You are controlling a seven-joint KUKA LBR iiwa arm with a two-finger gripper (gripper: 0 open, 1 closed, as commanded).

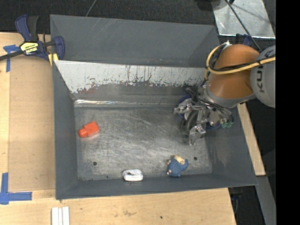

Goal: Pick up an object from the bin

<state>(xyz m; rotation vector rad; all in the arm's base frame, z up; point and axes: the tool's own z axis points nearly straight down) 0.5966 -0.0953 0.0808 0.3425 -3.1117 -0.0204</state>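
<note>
While gripper (pixel 194 134) hangs at 3 o'clock in bin (pixel 140 41), open/shut can't tell, nothing lifted yet; blue lump (pixel 176 167) at 5 o'clock is nearest obj.

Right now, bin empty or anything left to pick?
Not empty: orange block at left, white piece and blue-and-tan thing by the near wall, all on the bin floor.

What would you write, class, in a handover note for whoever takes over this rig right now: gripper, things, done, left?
Gripper: down in the right part of the bin, carrying nothing visible.
Things: orange block at left; white oblong piece by the near wall; blue and tan thing nearest the gripper, apart from it.
Done: nothing picked.
Left: grasp one thing and lift it out.
</note>
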